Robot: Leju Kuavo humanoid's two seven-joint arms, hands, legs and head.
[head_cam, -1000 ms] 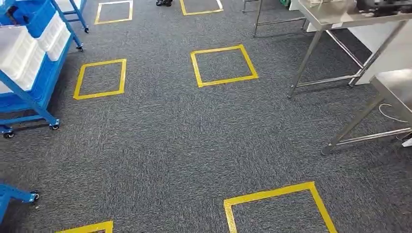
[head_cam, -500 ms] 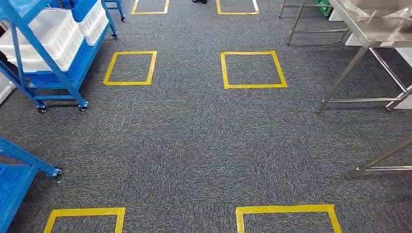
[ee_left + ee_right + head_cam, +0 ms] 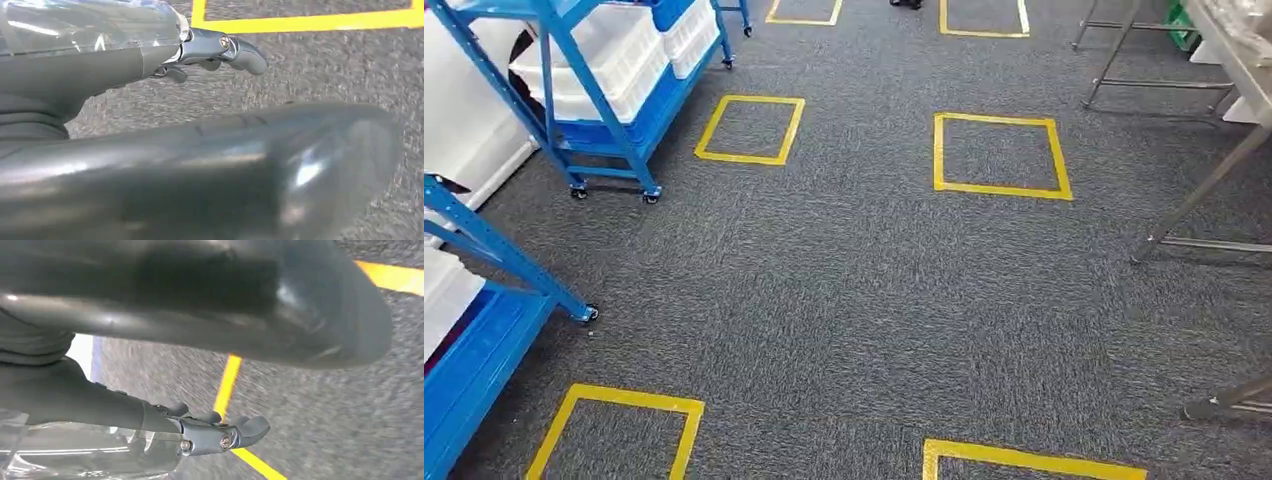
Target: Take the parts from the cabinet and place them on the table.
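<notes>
Hanging at my sides, both arms point down at the carpet. My left hand (image 3: 200,50) has its fingers stretched out with the tips curled, and carpet shows between them and the thumb. My right hand (image 3: 210,432) looks the same. A clear, glossy sheet lies against each hand near the base of the fingers. It is a cover, not a bag I am carrying, and both hands are empty.

From the head view, the rack (image 3: 614,135) stands ahead on my left with white bins (image 3: 604,60) on its shelves. The parts would be in those bins, though I cannot make out any from here. The table (image 3: 1239,60) is far to my right, well apart from the rack, with something clear and crinkled on top.

If the parts are bagged in film like that, I expect them to be light, floppy and slippery. I would close around the bulk of a bag, not pinch a loose corner, and lift it gently out of the bin.
</notes>
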